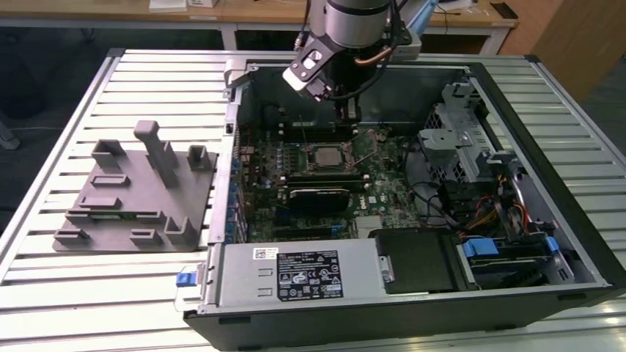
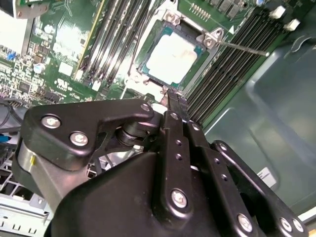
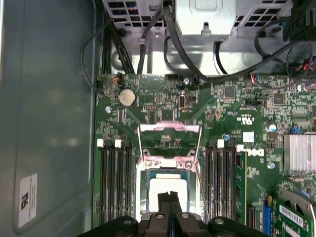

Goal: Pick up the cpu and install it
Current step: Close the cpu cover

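— Tabletop [image 1: 547,81] first: what stood on it in the exterior view?

— An open case [image 1: 411,323] lay on its side on the slats. A grey fixture [image 1: 137,198] sat beside it, toward the exterior view's left. The arm [image 1: 352,22] reached down into the case. The tool [image 1: 348,114] hung over the board [image 1: 382,198], near the far edge of the socket [image 1: 309,163].

— And the cpu?

— The cpu [image 1: 327,156] sat in the socket, silver top up. Whether the tool touched anything there, I couldn't tell.

— What did the second wrist view add?

— The cpu [image 2: 173,58] lay flat and square inside the socket frame, pale and shiny. A thin metal lever [image 2: 242,48] stuck out from one corner of the socket. The tool [image 2: 173,101] showed as one narrow dark tip just beside the cpu's edge, and it held nothing.

— So the fingers were together?

— Yes, and the first wrist view made it plain. The tool [image 3: 169,200] had both fingertips pressed against each other with only a seam between them, and nothing was clamped there. They sat in front of the cpu [image 3: 168,185], which was bare in the socket. The load plate [image 3: 169,143] stood open, clear of the chip.

— Anything else around it?

— Memory slots [image 3: 113,182] ran along both sides of the socket, and black cables [image 3: 197,54] trailed past the board's far end.
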